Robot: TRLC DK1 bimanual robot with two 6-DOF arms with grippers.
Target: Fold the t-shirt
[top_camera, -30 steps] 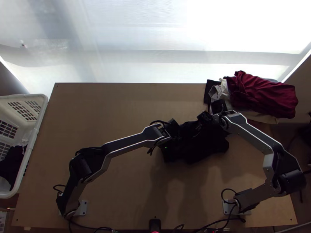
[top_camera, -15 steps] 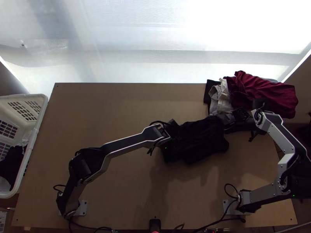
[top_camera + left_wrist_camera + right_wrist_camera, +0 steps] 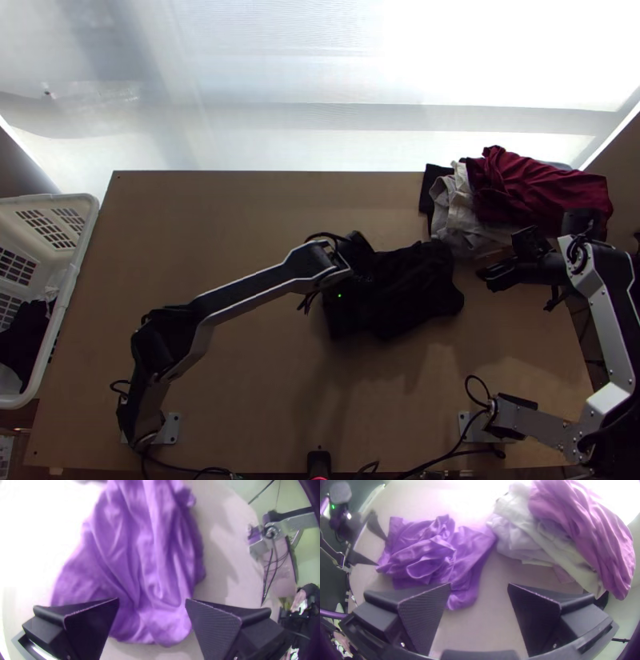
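The black t-shirt (image 3: 400,292) lies bunched and wrinkled near the table's middle; it looks purple in the left wrist view (image 3: 143,563) and the right wrist view (image 3: 430,553). My left gripper (image 3: 360,280) is at the shirt's left end. In its wrist view my left gripper (image 3: 152,601) stands open, the cloth's end between and beyond its fingers. My right gripper (image 3: 492,276) is right of the shirt, apart from it. Seen from its own wrist, my right gripper (image 3: 479,585) is open, holding nothing.
A pile of clothes, with a dark red garment (image 3: 544,188) and a light one (image 3: 456,212), lies at the table's back right corner. A white basket (image 3: 80,256) with clothes stands beyond the left edge. Bare table (image 3: 240,216) extends left of the shirt.
My right gripper has moved off the shirt to the right, its arm swinging outward. The left arm has shifted slightly, and the shirt has slid a little left.
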